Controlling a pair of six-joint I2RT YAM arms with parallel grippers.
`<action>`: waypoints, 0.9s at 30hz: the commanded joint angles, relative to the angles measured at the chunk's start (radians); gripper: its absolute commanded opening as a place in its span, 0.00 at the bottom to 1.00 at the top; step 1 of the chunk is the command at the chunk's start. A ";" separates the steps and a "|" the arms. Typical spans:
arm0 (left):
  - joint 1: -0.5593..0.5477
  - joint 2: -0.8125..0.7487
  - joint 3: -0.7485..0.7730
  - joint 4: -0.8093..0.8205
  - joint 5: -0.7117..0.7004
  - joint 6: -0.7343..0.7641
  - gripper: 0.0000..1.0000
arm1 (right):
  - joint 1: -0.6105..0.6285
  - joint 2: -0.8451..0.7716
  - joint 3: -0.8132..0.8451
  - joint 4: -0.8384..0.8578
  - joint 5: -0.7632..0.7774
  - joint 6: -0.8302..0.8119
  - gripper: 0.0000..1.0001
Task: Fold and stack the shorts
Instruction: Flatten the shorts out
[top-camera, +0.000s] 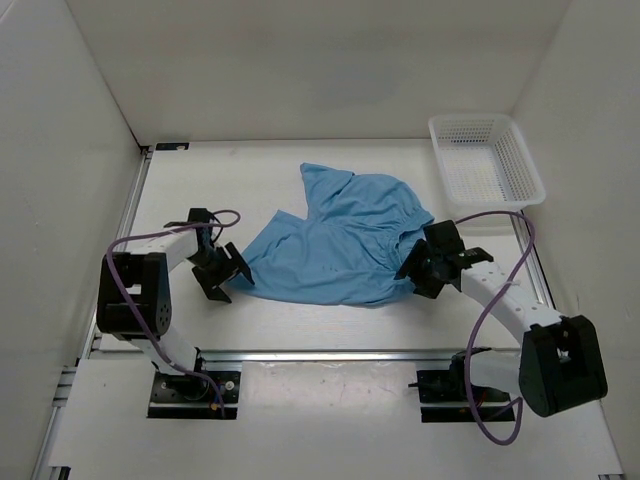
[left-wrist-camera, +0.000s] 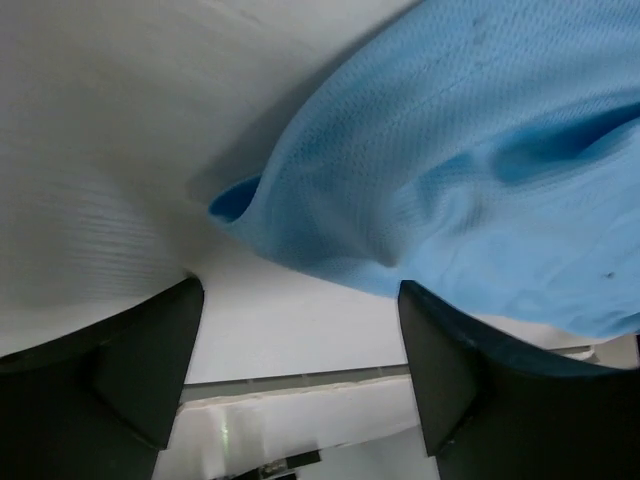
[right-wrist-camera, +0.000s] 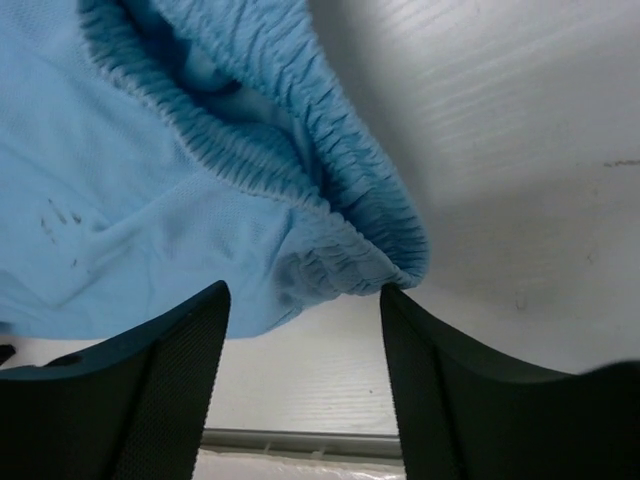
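The fingers (left-wrist-camera: 130, 370) of the left gripper (top-camera: 228, 272) stand spread wide, with bare tabletop (top-camera: 250, 175) in the gap between them and nothing clamped; the blue cloth's rolled edge lies just past their tips. The fingers (right-wrist-camera: 150, 390) of the right gripper (top-camera: 418, 270) are parted too, and hold nothing: the gathered waistband (right-wrist-camera: 300, 150) curls just beyond their tips, and the wrist view cannot settle whether it touches them. There is one pair of shorts (top-camera: 335, 245), one white mesh basket (top-camera: 525, 165) and two arms. The shorts lie rumpled and partly spread in the middle of the tabletop, a little nearer the far edge than the near one, with one pointed flap reaching toward the far edge and the waistband end turned toward the right edge. The basket sits in the far right corner, only a little apart from the shorts. The left arm reaches low from the near left corner, its gripper at the left end of the cloth. The right arm reaches low from the near right corner, its gripper at the cloth's right end by the waistband. Both grippers sit close to the tabletop, angled inward toward the shorts.
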 joint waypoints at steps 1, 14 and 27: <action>0.000 0.042 0.025 0.090 -0.017 -0.002 0.83 | -0.018 0.033 -0.004 0.108 -0.030 0.019 0.65; 0.020 0.126 0.345 0.019 0.019 0.032 0.11 | -0.027 0.202 0.202 0.153 0.017 -0.041 0.00; 0.109 0.130 1.237 -0.332 0.013 0.030 0.11 | -0.073 0.400 1.115 -0.069 -0.021 -0.240 0.00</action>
